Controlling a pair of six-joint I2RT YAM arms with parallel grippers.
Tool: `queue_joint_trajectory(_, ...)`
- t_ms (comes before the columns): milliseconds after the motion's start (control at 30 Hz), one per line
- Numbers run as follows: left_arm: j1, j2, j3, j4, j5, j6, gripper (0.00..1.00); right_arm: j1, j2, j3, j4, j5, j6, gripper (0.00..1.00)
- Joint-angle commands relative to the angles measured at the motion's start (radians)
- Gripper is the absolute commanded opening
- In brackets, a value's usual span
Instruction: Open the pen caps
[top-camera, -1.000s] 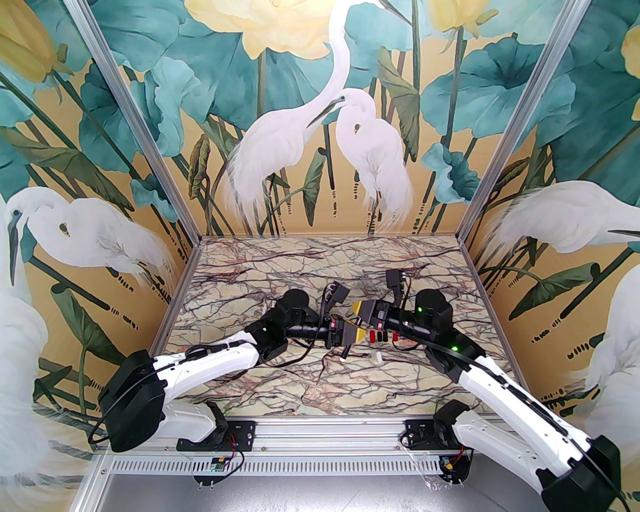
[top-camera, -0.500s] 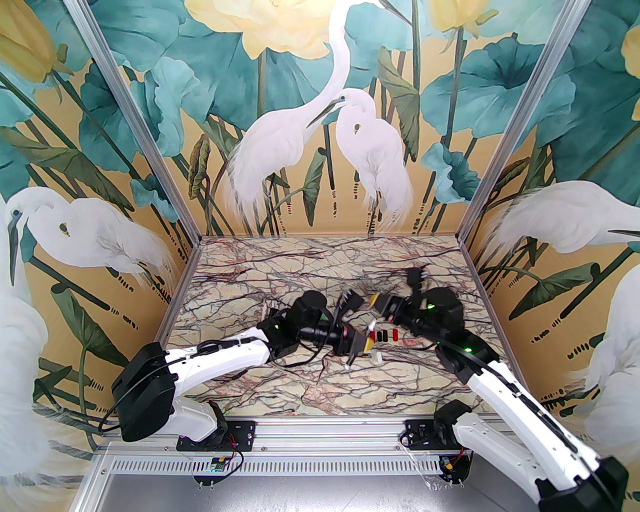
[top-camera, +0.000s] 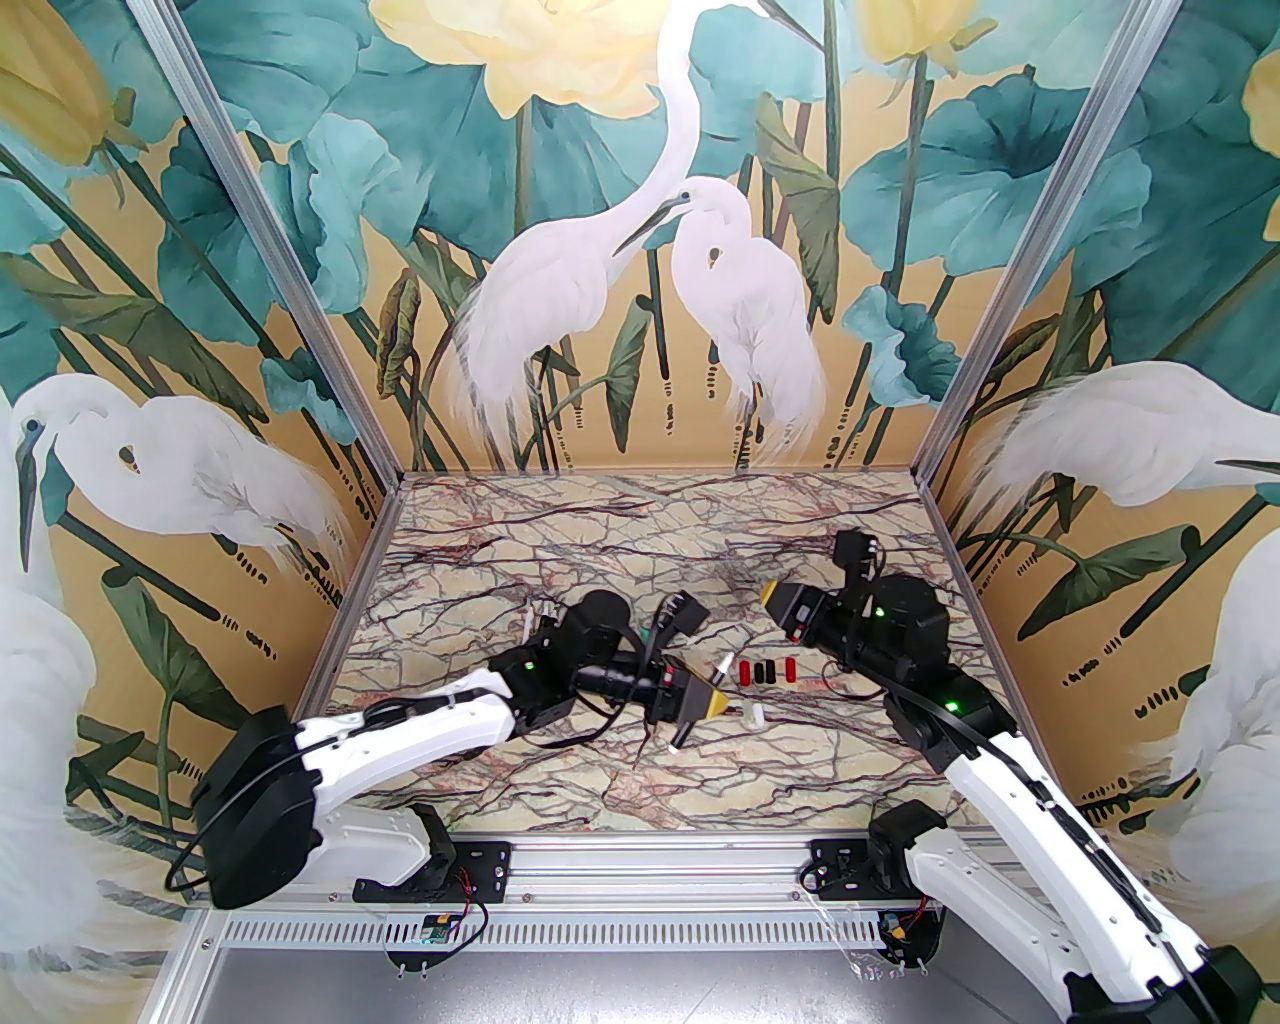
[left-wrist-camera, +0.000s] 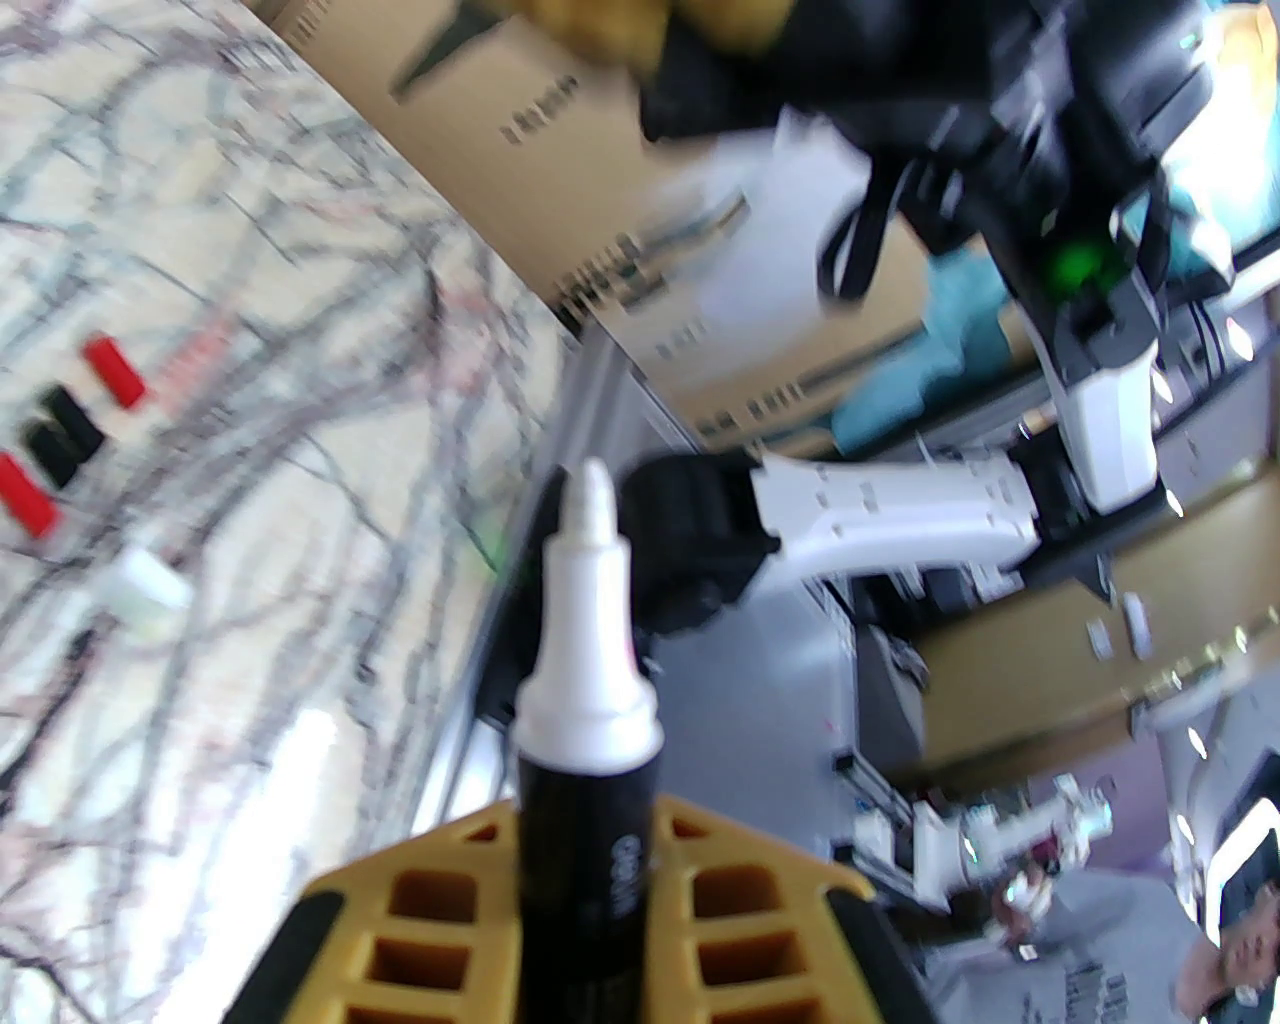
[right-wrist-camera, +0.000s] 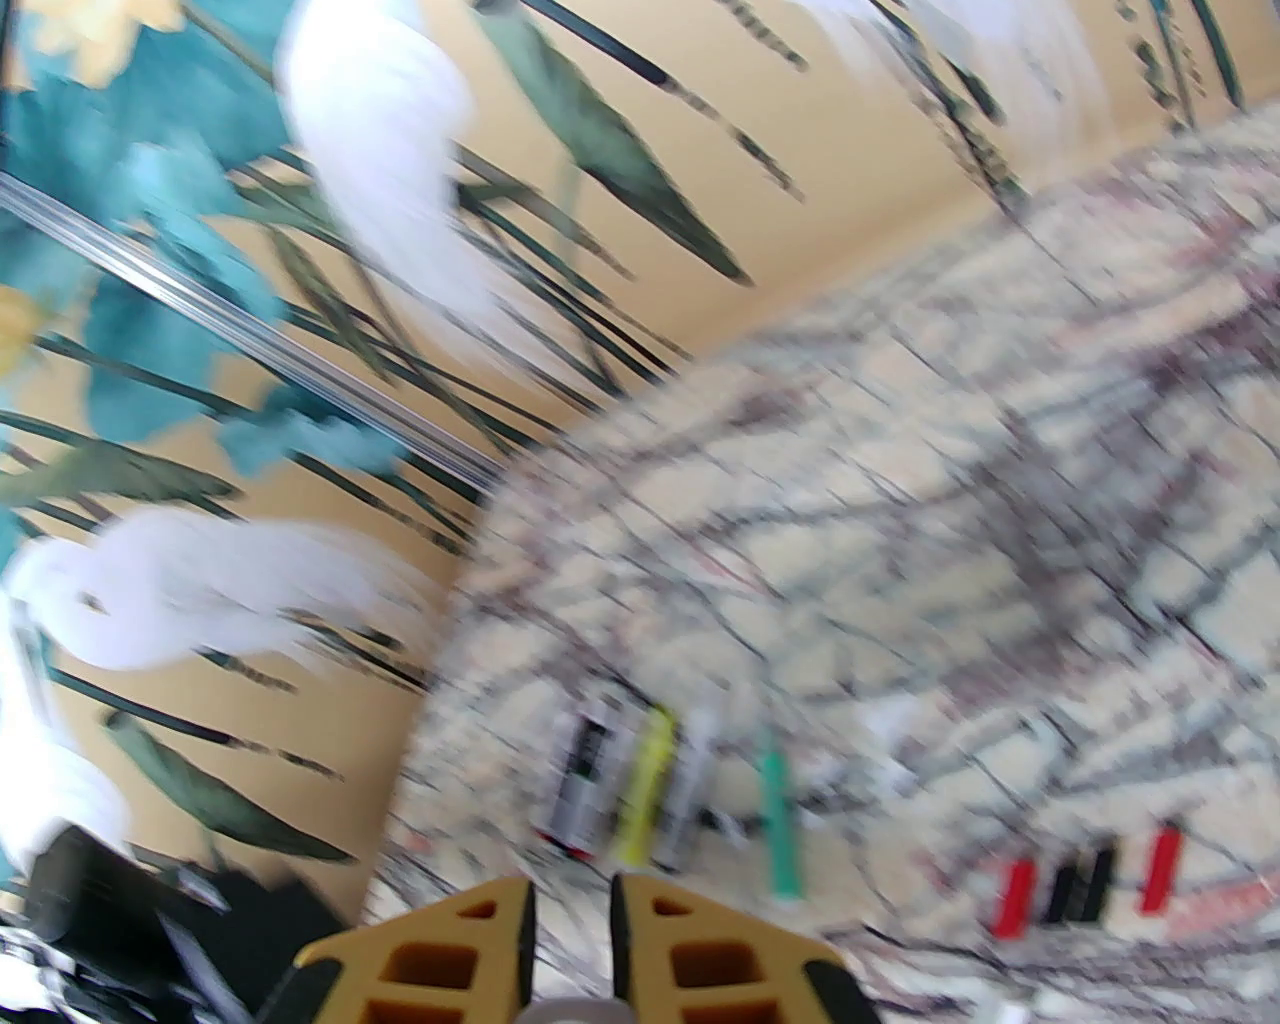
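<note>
My left gripper (top-camera: 705, 700) (left-wrist-camera: 585, 900) is shut on a black-barrelled pen (left-wrist-camera: 590, 700) whose white neck and tip stand bare. It hovers just left of the pen caps (top-camera: 768, 671), a row of red, black, black and red stubs on the marble, with a white cap (top-camera: 755, 713) nearer me. My right gripper (top-camera: 775, 598) (right-wrist-camera: 570, 940) is raised behind the row. Its jaws are shut, with a small grey piece pinched deep between them, a cap by its look. In the blurred right wrist view, several pens (right-wrist-camera: 645, 800) lie side by side, with the caps (right-wrist-camera: 1085, 890) to their right.
The marble table (top-camera: 640, 540) is walled by painted panels at the back and both sides. Cables trail over the table beside both wrists. Open marble lies behind the arms and toward the near edge.
The two grippers, pressed together at first, have drawn apart. The right one swung back and to the right; the left one pulled toward me with the pen, whose white tip is now bare.
</note>
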Motion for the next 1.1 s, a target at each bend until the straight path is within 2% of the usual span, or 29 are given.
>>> queue_joint_trajectory(0,0.021,-0.068,-0.030,-0.009,-0.116,-0.001,0.02,-0.004,0.022,0.021,-0.221,0.050,-0.098,0.14)
queue_joint_trajectory(133,0.048,-0.132,-0.064,-0.050,-0.203,0.006,0.02,-0.005,0.071,-0.005,-0.333,0.077,-0.161,0.14)
queue_joint_trajectory(300,0.091,-0.189,-0.087,-0.128,-0.268,0.005,0.02,-0.004,0.124,-0.067,-0.339,0.068,-0.186,0.14)
queue_joint_trajectory(567,0.148,-0.227,-0.139,-0.112,-0.237,-0.025,0.02,-0.004,0.260,-0.112,-0.305,0.093,-0.193,0.16)
queue_joint_trajectory(1067,0.150,-0.191,-0.101,-0.122,-0.171,-0.010,0.03,-0.004,0.464,-0.126,-0.210,0.106,-0.209,0.16)
